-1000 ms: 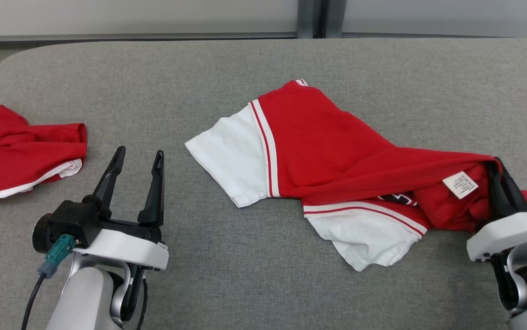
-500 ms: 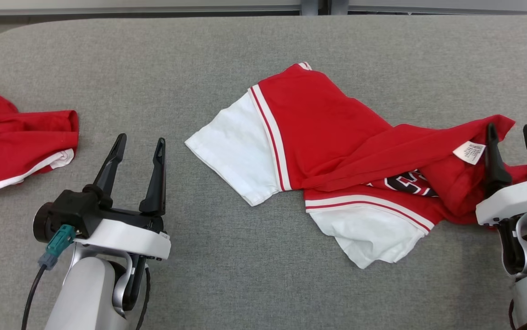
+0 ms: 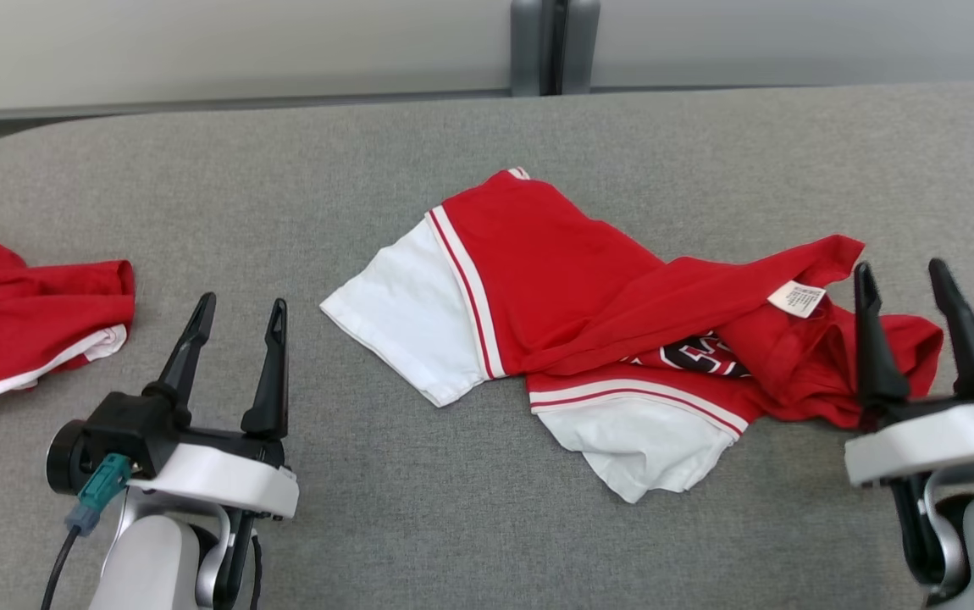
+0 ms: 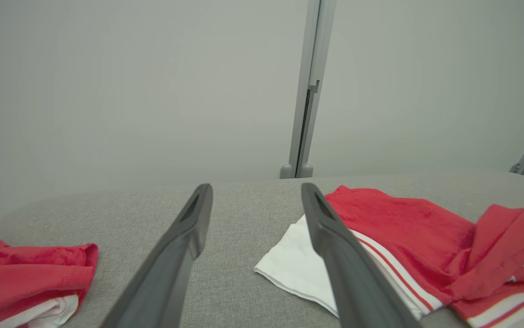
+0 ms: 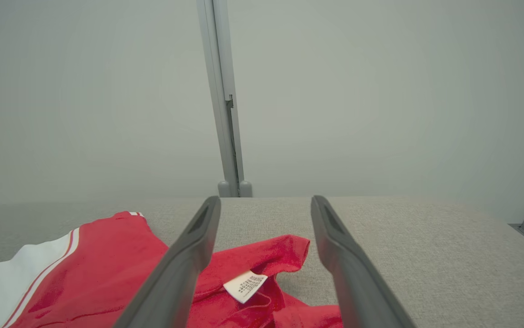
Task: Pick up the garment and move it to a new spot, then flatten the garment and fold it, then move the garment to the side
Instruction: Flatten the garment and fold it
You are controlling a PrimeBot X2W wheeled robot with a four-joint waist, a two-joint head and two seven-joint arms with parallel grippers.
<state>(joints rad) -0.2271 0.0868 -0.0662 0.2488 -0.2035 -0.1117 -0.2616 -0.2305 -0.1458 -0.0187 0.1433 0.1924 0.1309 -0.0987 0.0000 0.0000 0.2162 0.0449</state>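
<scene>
Left and right jaws stood spread, empty — the crumpled red-and-white jersey [image 3: 572,280] lay on the grey fabric counter [image 3: 284,186]; flattening, folding, setting aside seemingly remained.

You are getting open counter [image 3: 224,195] between the garment [image 3: 572,280] in the middle and the second red garment [image 3: 21,313] at the left edge, and your left gripper [image 3: 244,300] is sitting in that gap, clear of both. The garment's red end is bunching beneath your right gripper [image 3: 899,268], its fingers [image 3: 874,347] standing apart; bare counter is running beyond and to its right.
</scene>
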